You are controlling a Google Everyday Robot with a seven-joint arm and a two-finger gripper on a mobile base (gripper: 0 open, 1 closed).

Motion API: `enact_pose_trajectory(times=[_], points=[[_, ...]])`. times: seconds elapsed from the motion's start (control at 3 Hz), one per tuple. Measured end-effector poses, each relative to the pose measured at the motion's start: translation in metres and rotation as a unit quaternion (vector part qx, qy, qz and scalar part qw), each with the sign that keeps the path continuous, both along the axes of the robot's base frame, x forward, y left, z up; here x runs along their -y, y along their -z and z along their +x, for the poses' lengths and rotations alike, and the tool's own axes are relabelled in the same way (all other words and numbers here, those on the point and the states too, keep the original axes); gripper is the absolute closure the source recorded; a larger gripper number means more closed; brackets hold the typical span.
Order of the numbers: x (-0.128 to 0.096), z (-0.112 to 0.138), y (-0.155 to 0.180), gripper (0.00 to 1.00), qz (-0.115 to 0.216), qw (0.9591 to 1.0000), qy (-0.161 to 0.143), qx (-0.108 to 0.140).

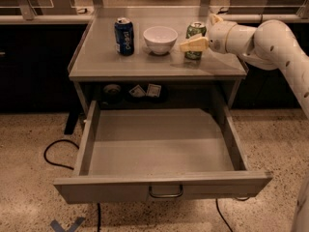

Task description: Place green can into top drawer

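Note:
The green can (195, 33) stands upright at the right of the grey table top (159, 64), next to a white bowl. My gripper (198, 33) reaches in from the right at can height. One pale yellow finger (193, 45) crosses in front of the can and the other finger shows behind it, so the jaws stand open around the can. The can rests on the table. The top drawer (159, 185) is pulled fully out below the table, with nothing inside, its silver bar handle (165, 193) facing the camera.
A blue can (124, 36) stands at the left of the table top and the white bowl (160, 38) in the middle. Small items lie on the shelf (140, 92) under the top. Black cables (55, 153) run over the speckled floor at the left.

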State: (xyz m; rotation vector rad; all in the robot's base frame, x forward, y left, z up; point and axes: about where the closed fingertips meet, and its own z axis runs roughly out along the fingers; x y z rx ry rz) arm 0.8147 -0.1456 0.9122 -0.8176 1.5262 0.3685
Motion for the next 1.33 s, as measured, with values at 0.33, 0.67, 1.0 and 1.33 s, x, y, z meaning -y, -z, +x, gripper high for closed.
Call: enact_pose_trajectory(times=[0.33,0.67,1.0,1.33], points=[[0.0046,0.0020,0.0288,0.00,0.017,0.9994,0.006,-0.031],[0.0042,0.0021,0.0294,0.09,0.018,0.9993,0.005,-0.032],[0.0042,0.0021,0.0294,0.28,0.018,0.9993,0.005,-0.032],[0.0042,0.0021,0.0294,0.51,0.018,0.9993,0.005,-0.032]])
